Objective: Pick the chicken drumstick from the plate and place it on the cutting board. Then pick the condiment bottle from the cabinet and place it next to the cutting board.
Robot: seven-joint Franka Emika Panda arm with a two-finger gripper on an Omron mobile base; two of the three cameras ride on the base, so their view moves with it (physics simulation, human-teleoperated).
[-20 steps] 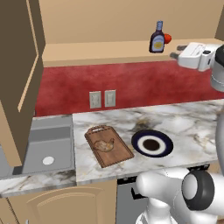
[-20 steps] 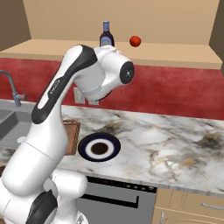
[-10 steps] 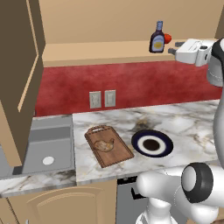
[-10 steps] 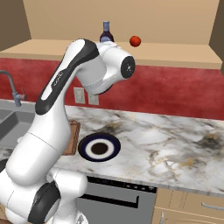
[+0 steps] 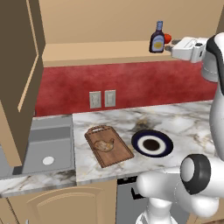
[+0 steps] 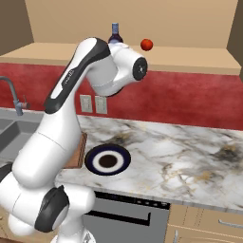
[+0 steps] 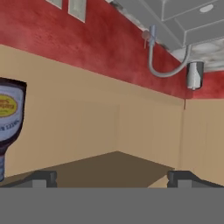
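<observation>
Reaching up to the cabinet (image 5: 100, 52) shelf, arm raised high, gripper (image 7: 111, 177) wide open and empty, just beside the condiment bottle (image 5: 157, 38), not touching it.

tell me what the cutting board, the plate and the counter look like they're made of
The cutting board looks like reddish-brown wood with a matt finish; faint grain shows, and the chicken drumstick lies on it. The plate seems to be glazed ceramic, going by its navy rim, thin white ring and dark centre. The counter looks like polished marble, pale with grey and brown veining, though it could be laminate.
</observation>
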